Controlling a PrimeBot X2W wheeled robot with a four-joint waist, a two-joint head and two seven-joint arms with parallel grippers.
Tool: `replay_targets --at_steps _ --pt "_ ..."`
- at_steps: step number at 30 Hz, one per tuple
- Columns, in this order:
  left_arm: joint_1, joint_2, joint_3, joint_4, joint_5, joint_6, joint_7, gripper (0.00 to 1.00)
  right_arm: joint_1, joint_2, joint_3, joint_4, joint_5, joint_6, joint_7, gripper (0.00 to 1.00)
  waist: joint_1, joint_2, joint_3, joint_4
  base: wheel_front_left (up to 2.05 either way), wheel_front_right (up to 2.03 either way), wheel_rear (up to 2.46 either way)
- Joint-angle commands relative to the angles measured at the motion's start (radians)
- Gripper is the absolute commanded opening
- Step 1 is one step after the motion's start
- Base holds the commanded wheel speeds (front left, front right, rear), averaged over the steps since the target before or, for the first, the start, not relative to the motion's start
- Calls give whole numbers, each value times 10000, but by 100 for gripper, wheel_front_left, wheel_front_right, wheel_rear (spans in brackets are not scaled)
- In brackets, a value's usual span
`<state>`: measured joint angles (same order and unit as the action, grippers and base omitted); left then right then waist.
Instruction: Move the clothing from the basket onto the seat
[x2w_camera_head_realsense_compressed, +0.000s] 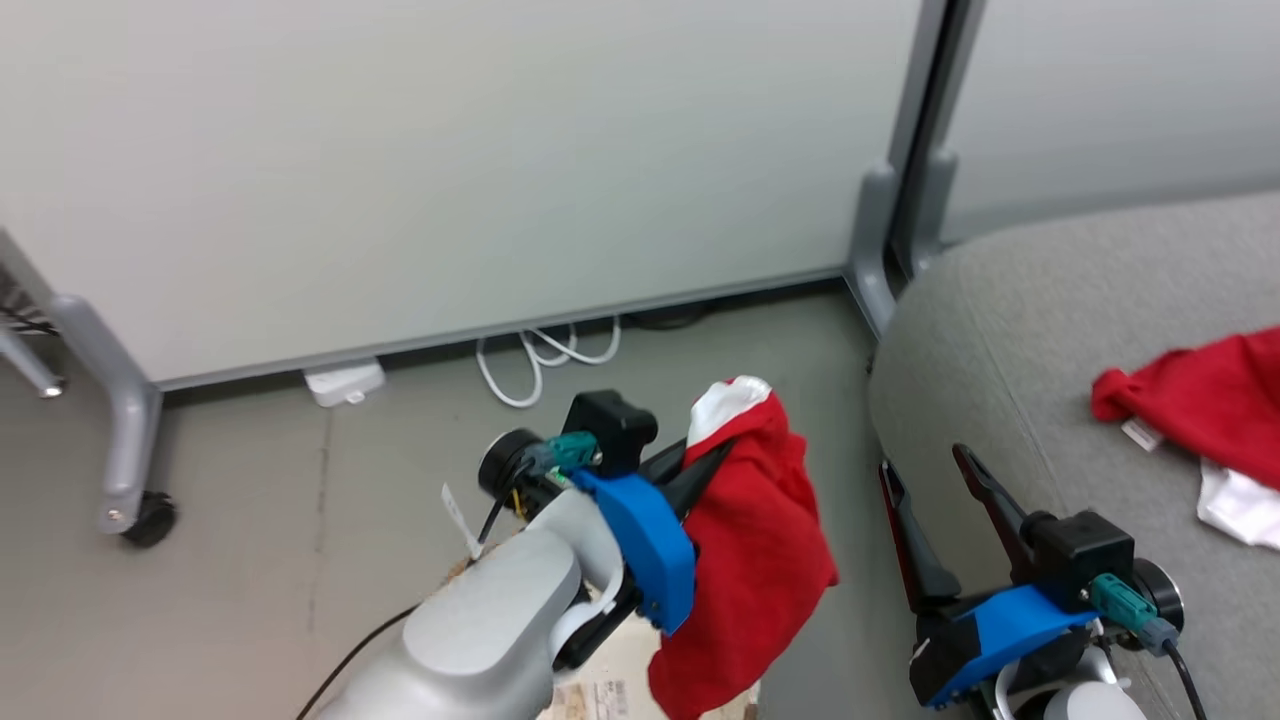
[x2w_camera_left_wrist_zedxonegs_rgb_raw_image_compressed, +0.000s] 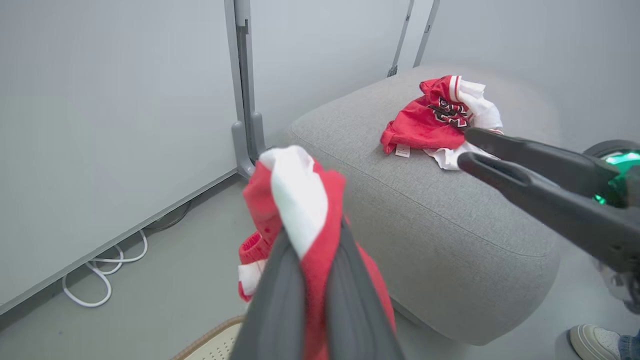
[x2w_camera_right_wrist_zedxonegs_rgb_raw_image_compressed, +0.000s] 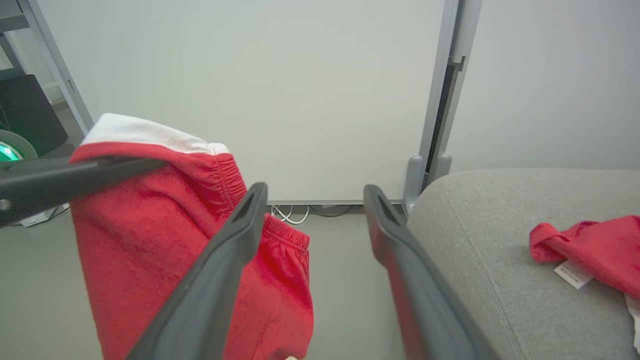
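Grey seat (x2w_camera_head_realsense_compressed: 1040, 330) on the right, one red garment (x2w_camera_head_realsense_compressed: 1210, 400) lying on it.
My left fingers (x2w_camera_left_wrist_zedxonegs_rgb_raw_image_compressed: 345, 305) clamp more clothing (x2w_camera_head_realsense_compressed: 755, 550) over the floor (x2w_camera_head_realsense_compressed: 250, 560); right fingers (x2w_camera_right_wrist_zedxonegs_rgb_raw_image_compressed: 225, 270) wide apart, empty.

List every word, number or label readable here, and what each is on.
Nothing reads clearly.
The black-and-white lettering on the red garment lying on the seat: crumpled, illegible.
The white tag on that garment: print too small.
The sticker inside the basket: blurred.

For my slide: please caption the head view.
Left jaws hold a red garment beside the grey seat; right jaws open.
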<state>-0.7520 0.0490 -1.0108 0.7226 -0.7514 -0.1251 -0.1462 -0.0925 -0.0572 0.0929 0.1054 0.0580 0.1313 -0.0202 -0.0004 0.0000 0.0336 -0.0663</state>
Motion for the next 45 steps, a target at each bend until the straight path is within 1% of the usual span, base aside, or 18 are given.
replay_targets --at_steps 1,11,17,26,30,37,40,45 --pt "-335 27 -184 -181 -231 100 42 0 268 41 -22 -116 -84 -11 90 100 4 0 -531 504 0 0 0" --pt "-1498 27 -973 -633 -1202 548 219 0 640 64 109 -299 -62 -11 310 100 4 0 -813 614 0 0 0" --pt "-1818 24 -1510 -617 -1770 803 97 0 638 72 258 -328 -15 -11 343 100 4 0 -831 594 0 0 0" --pt "-1907 23 -2132 -413 -2401 935 -235 0 475 75 521 -354 14 -11 468 100 4 0 -739 561 0 0 0" --pt "-2004 25 -2318 -387 -2584 957 -304 0 86 -198 889 -211 65 -11 616 100 4 0 -688 576 0 0 0" --pt "-2197 25 -2520 -455 -2725 966 -412 0 -1000 -838 1888 540 526 -11 1137 100 4 0 -586 589 0 0 0" --pt "-2234 26 -2602 -507 -2732 893 -410 0 -1637 -1172 2447 961 884 -11 1334 100 4 0 -541 599 0 0 0" --pt "-2266 26 -2673 -629 -2746 807 -362 0 -2561 -1739 3462 1598 1840 -11 1452 100 4 0 -494 661 0 0 0"
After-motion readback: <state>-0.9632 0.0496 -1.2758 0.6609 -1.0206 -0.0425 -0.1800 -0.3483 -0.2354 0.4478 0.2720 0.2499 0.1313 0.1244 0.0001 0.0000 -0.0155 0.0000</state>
